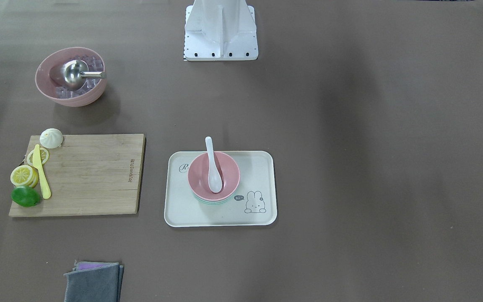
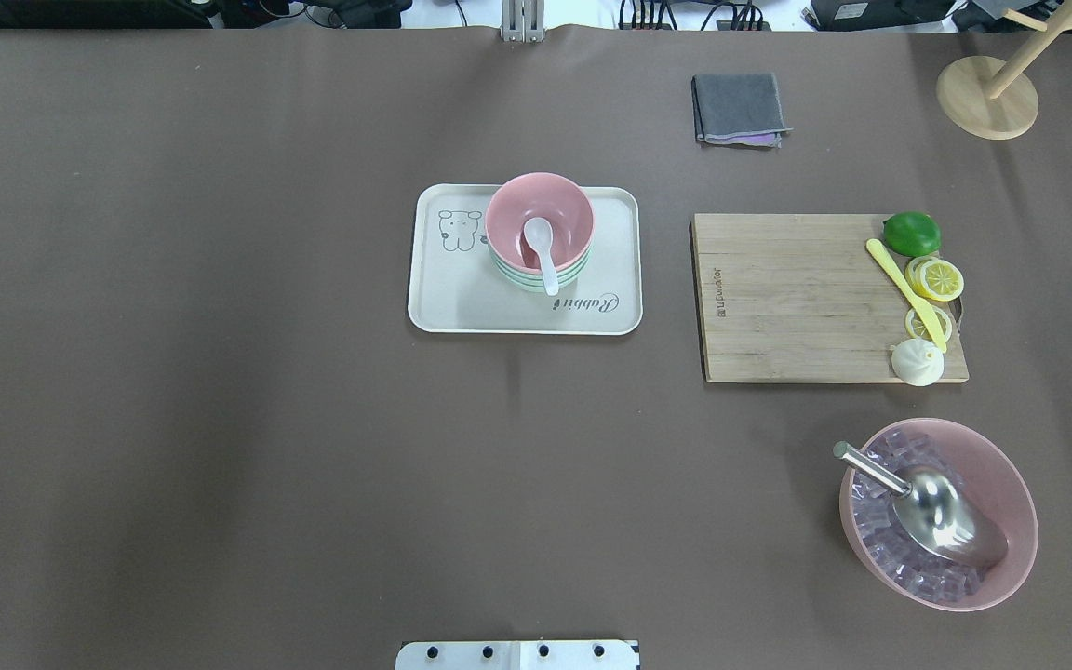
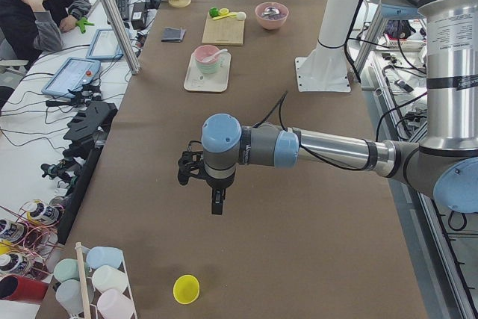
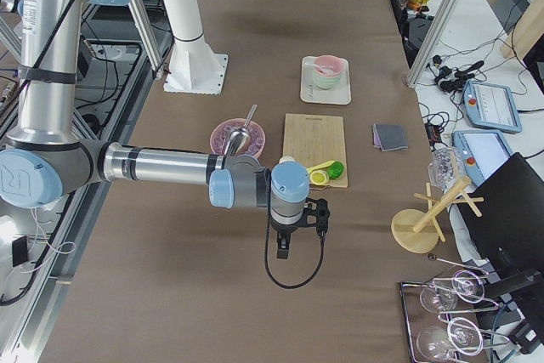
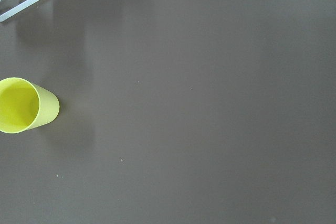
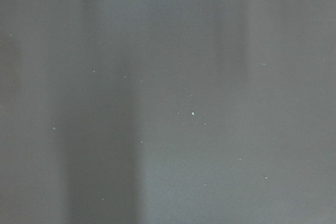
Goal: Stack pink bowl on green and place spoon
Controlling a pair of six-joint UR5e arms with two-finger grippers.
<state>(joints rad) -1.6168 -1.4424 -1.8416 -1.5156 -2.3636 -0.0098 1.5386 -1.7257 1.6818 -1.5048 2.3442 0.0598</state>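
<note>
The small pink bowl [image 1: 229, 174] sits on top of the nested mint-green bowls [image 1: 208, 203] on the cream rabbit tray [image 1: 183, 209]. The white ceramic spoon [image 1: 213, 167] lies in the pink bowl, its handle over the rim toward the robot. The stack also shows in the overhead view [image 2: 566, 219]. My left gripper [image 3: 216, 204] hangs above the table at its left end, far from the tray. My right gripper [image 4: 282, 248] hangs above the right end. Both show only in the side views; I cannot tell whether they are open or shut.
A wooden cutting board [image 2: 797, 298] holds a lime, lemon slices, a yellow knife and a bun. A larger pink bowl [image 2: 1015, 502] holds ice and a steel scoop. A grey cloth [image 2: 739, 107] and a wooden stand [image 2: 987, 98] are at the far edge. A yellow cup [image 5: 23, 109] lies on the table's left end.
</note>
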